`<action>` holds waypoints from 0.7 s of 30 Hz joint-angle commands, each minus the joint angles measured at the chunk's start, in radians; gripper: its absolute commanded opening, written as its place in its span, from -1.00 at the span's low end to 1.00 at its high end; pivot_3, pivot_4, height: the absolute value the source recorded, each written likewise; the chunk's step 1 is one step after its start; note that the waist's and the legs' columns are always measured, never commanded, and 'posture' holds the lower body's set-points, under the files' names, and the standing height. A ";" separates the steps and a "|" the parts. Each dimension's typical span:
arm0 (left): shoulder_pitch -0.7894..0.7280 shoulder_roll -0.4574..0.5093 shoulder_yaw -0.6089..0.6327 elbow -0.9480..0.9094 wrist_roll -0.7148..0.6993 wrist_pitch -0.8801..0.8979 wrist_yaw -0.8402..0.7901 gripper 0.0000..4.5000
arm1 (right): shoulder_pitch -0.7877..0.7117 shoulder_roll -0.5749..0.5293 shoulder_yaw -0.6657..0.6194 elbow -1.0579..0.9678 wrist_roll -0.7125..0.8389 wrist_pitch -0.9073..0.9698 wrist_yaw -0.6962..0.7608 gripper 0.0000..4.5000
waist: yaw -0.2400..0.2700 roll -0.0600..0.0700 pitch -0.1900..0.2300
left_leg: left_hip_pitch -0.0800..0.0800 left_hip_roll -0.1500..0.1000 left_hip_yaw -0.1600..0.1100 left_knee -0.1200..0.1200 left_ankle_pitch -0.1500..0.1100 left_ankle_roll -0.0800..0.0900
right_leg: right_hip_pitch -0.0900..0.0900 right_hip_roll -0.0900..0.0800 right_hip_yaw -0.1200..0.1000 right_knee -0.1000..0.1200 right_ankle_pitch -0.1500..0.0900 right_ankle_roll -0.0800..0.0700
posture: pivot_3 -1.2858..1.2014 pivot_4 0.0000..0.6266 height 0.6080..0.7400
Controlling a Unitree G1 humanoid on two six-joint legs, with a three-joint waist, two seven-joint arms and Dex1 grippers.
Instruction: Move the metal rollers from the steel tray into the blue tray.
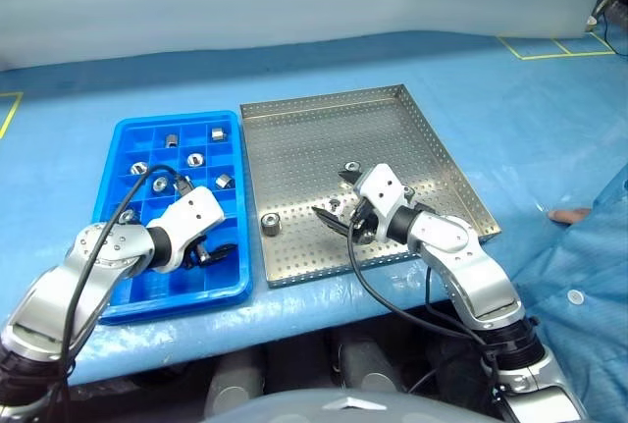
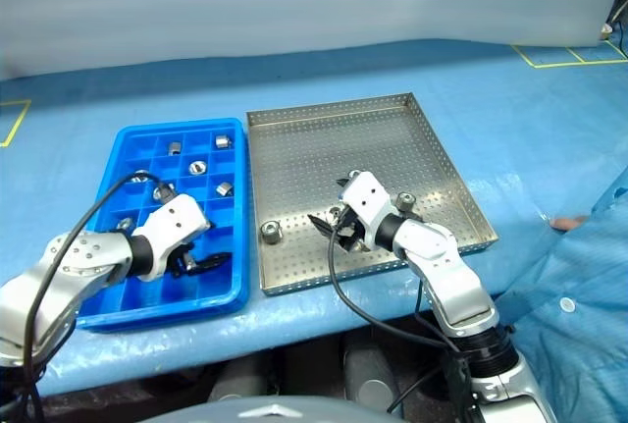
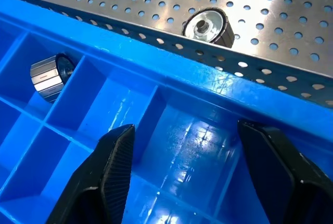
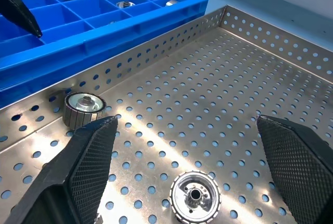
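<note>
Between the right gripper's (image 4: 192,172) wide-spread, empty fingers lies one metal roller (image 4: 195,196) on the steel tray (image 1: 392,129), with another roller (image 1: 270,224) near the tray's left wall. Over the blue tray (image 1: 118,143), where several rollers (image 1: 194,160) sit in compartments, the left gripper (image 3: 187,172) hangs parted and empty above a bare cell.

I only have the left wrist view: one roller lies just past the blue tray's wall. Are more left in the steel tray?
Observer: Yes. Besides that roller, at least two more lie on the steel tray, one of them farther back.
Operator: What is the right end effector doing?
Observer: The right end effector is open, low over the steel tray, with another roller lying ungripped between its fingers.
Operator: How full is the blue tray?
Observer: The blue tray holds several rollers, mostly in its far rows.
</note>
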 commanded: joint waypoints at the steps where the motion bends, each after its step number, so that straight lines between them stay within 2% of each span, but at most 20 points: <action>1: -0.008 -0.002 -0.009 -0.029 -0.025 -0.007 -0.016 0.51 | -0.015 0.002 -0.019 -0.025 0.004 -0.020 -0.003 1.00 | -0.001 0.000 0.000 | 0.000 0.000 0.000 0.000 0.000 0.000 | 0.000 0.000 0.000 0.000 0.000 0.000 | -0.07 -0.52 1.00; 7: -0.018 -0.009 0.035 -0.024 -0.041 -0.005 -0.008 0.51 | -0.013 0.002 -0.019 -0.021 0.003 -0.023 -0.005 1.00 | -0.001 0.000 0.000 | 0.000 0.001 0.000 0.001 0.000 0.000 | 0.000 0.001 0.000 0.000 0.000 0.000 | -0.06 -0.52 1.00; 13: -0.023 -0.060 0.105 -0.051 -0.137 0.010 -0.014 0.51 | -0.020 0.004 -0.010 -0.012 -0.001 -0.028 -0.001 1.00 | 0.000 0.000 0.000 | 0.000 0.001 0.000 0.002 0.000 0.000 | 0.000 0.000 0.000 0.000 0.000 0.000 | -0.06 -0.52 1.00; 21: 0.019 0.023 0.126 -0.080 -0.124 -0.017 -0.019 0.51 | -0.026 0.005 -0.007 -0.008 -0.006 -0.034 0.002 1.00 | -0.004 0.000 0.000 | 0.001 0.002 0.000 0.002 0.000 0.000 | 0.000 0.002 0.000 0.002 0.000 0.000 | -0.06 -0.52 1.00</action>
